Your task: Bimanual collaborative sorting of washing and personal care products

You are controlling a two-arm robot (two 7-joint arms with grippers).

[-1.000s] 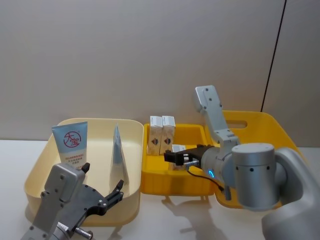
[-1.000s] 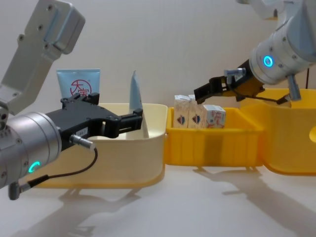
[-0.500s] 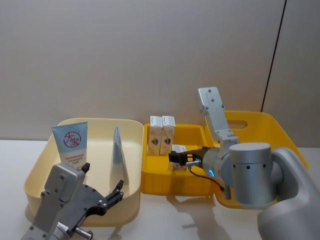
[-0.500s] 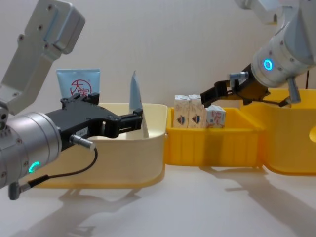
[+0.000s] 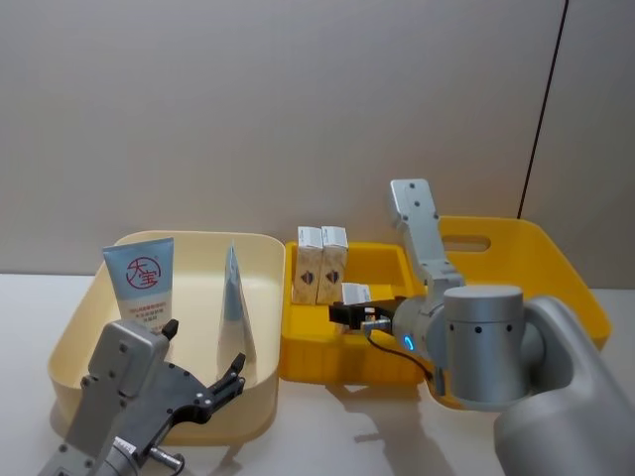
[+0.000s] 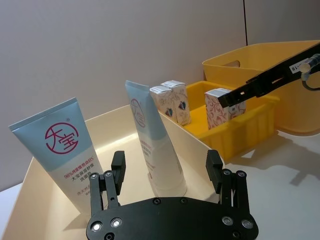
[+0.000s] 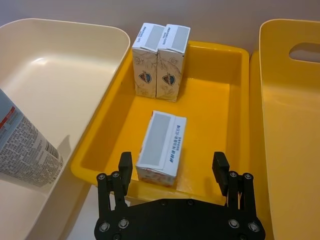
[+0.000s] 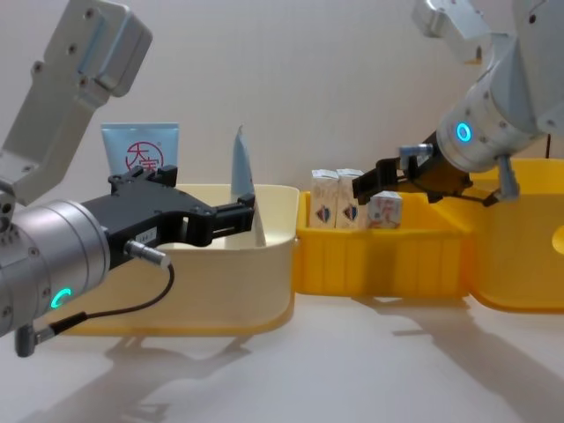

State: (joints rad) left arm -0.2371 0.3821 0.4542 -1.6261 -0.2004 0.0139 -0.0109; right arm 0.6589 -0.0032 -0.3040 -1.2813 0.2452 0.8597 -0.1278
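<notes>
A small white carton (image 7: 162,147), a boxy card pack with a grey top panel and faint print, stands alone in the centre of the right wrist view, on the glossy floor of a shallow yellow tray (image 7: 215,46). The right gripper (image 7: 172,164) hangs over it at the lower edge, its black fingers (image 7: 125,165) spread wide on either side and clear of the card. Two more cartons (image 7: 161,60) with blue-red emblems stand pressed together at the tray's far wall, upper middle of that frame. In the head view, just left of the tray, is a smooth cream bin (image 5: 189,239) with rounded corners. In it stand a pale blue tube (image 5: 139,281) with a red circle logo, centre left, and a second tube (image 5: 234,307) seen edge-on as a thin wedge. The left gripper (image 5: 203,382) sits at lower left by the bin's near rim, fingers apart, holding nothing. A bigger yellow bin (image 5: 556,268) with a slot handle lies at right middle, partly hidden by the right arm.
</notes>
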